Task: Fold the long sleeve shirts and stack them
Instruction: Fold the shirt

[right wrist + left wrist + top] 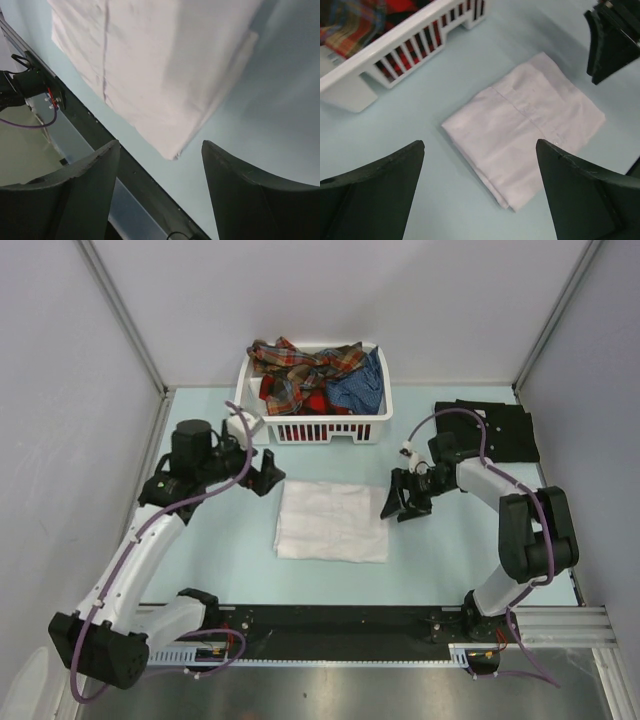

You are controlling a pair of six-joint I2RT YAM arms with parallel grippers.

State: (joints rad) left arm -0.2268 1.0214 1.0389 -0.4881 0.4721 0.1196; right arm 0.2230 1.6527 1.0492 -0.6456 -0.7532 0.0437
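A folded white shirt lies flat in the middle of the table; it also shows in the left wrist view and the right wrist view. A folded black shirt lies at the back right. Plaid and blue shirts are heaped in the white basket. My left gripper is open and empty, just left of the white shirt's far left corner. My right gripper is open and empty, just right of the shirt's right edge.
The basket stands at the back centre against the wall; its slatted wall shows in the left wrist view. A black rail runs along the table's near edge. Grey walls close in the left, back and right sides.
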